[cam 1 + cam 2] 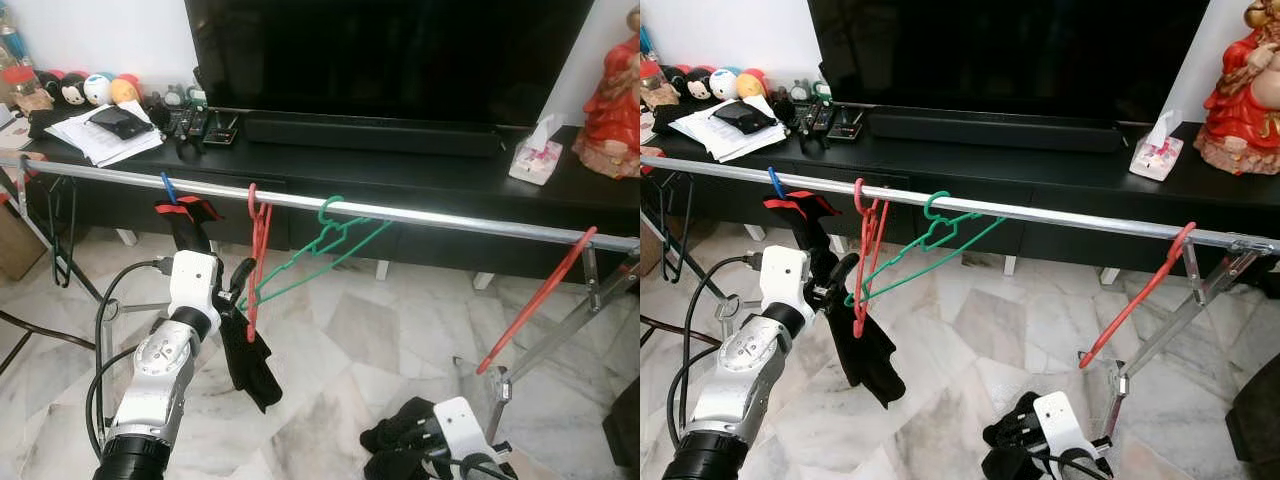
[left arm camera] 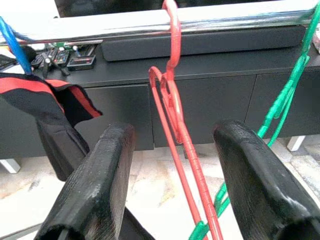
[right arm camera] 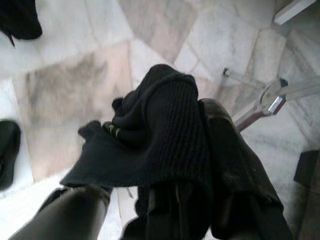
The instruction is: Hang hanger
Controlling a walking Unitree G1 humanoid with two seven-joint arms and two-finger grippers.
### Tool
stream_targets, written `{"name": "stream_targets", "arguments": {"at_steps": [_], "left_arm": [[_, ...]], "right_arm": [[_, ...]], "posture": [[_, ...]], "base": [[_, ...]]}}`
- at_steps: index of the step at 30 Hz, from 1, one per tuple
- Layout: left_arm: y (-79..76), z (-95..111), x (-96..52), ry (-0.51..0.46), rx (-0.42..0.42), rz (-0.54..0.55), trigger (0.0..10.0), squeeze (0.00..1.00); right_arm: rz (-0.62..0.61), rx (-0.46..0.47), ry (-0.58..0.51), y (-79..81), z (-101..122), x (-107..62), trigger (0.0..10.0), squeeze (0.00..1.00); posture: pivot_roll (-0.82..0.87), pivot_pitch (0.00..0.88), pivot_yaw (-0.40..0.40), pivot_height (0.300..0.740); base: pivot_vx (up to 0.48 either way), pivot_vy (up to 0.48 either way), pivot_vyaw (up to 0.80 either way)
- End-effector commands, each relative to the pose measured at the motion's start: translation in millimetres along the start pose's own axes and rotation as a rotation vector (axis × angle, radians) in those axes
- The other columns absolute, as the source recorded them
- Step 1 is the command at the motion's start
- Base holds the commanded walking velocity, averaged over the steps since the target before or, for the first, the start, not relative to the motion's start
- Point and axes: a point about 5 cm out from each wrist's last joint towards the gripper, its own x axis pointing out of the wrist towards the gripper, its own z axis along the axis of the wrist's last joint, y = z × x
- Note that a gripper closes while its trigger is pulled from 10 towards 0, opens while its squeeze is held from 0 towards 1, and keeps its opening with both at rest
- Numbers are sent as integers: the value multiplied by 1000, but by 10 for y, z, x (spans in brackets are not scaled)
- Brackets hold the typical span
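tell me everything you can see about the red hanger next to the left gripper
The red hanger is thin, looks like plastic-coated wire, and is hooked over the silver rail. It hangs nearly edge-on between a blue hanger carrying a black and red garment and the green hanger, whose lower part it crosses. The left gripper is open, its fingers either side of the hanger's lower wire; contact is not evident.

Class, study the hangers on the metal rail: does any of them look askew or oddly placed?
Yes. The green hanger hangs tilted, tangled with the red hanger beside it. Another red hanger at the rail's right end slants steeply instead of hanging straight.
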Motion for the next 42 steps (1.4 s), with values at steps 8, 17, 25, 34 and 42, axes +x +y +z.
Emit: {"name": "stream_targets", "arguments": {"at_steps": [8,17,25,34,42], "left_arm": [[12,30,10,2,-7,15,10000,0],[32,55,22,-2,-3,33,10000,0],[21,52,19,8,24,13,10000,0],[17,59,37,16,28,9,10000,0],[36,77,49,18,24,13,10000,0]], "right_arm": [[34,-144,73,26,-97,-14,10000,0],[-53,262,122,-73,-94,7,10000,0],[-25,281,110,-52,-60,19,10000,0],[-3,217,110,-66,-39,29,10000,0],[19,178,124,-68,-50,28,10000,0]], "posture": [[-99,14,17,740],[-89,25,16,740],[-85,32,17,740],[-81,36,20,740],[-79,36,21,740]], "base": [[0,0,0],[0,0,0],[0,0,0],[0,0,0],[0,0,0]]}}
